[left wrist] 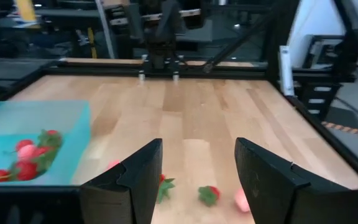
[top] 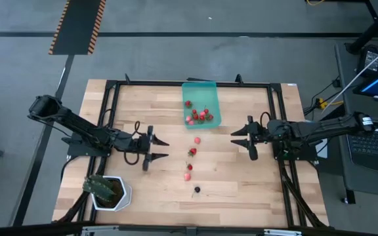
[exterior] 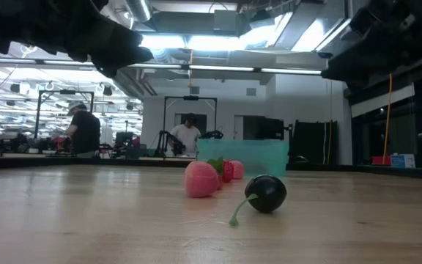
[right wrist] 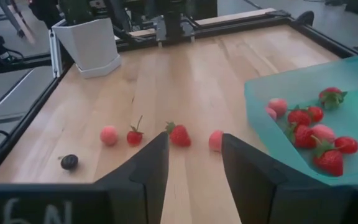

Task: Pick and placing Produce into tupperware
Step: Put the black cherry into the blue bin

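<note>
Dark and glossy, a small round berry with a thin green stem (exterior: 265, 193) lies nearest on the pale wooden table (top: 241, 183), with a soft-looking pink fruit (exterior: 201, 180) just behind it and two red, green-topped strawberries (top: 192, 152) farther along the same loose line. Beyond them sits the shallow rectangular translucent teal plastic tupperware (top: 210, 90), already holding a cluster of red fruits (top: 199, 116). Such produce is likely light, tender and easily bruised; a gentle pinch across the plump middle, not the leafy top, seems wisest. On either side of the row hover the left tool (top: 157, 149) and the right tool (top: 242, 139), both with fingers spread and empty.
</note>
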Robot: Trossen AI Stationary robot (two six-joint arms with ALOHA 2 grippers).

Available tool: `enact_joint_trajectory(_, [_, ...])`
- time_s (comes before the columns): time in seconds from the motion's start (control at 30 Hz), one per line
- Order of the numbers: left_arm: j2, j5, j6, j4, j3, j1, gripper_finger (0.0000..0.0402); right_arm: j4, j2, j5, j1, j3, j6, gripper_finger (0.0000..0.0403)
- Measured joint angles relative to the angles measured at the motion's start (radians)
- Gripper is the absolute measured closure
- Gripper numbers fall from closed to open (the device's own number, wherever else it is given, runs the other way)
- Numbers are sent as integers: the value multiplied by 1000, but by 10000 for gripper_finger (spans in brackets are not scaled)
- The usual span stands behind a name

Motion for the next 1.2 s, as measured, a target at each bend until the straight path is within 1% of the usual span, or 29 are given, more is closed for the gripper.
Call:
enact_joint_trajectory(0.07, [0,21,-1,11,0,-1,207,10,0,0,0,-6,2,252])
enact_joint_trajectory(0.13, [0,18,-1,13,5,-6,207,17,1,0,0,-6,2,251])
enact_joint_trajectory(0.23, [14,6,25,-16,52,-16,207,18,1,0,0,-5,2,253])
enact_joint_trajectory(0.33, [52,-16,66,-150,141,-27,207,31,1,0,0,-5,7,253])
enact_joint_trajectory(0.47, [131,-32,70,-346,266,-27,207,35,1,-2,0,-4,56,251])
enact_joint_trajectory(0.57, [192,-27,70,-416,321,-32,207,34,1,-3,0,-4,91,252])
enact_joint_trajectory(0.7, [252,-14,85,-422,355,-55,207,30,1,-7,0,-3,133,255])
enact_joint_trajectory(0.87, [283,-13,75,-425,361,-93,207,15,3,-60,-1,-3,144,255])
enact_joint_trajectory(0.97, [284,-23,53,-425,361,-114,207,17,6,-132,-1,-3,206,256])
enact_joint_trajectory(1.03, [284,-38,53,-425,361,-127,207,26,16,-161,12,-3,215,256])
enact_joint_trajectory(1.2, [284,-61,52,-426,361,-143,207,62,88,-128,80,6,214,256])
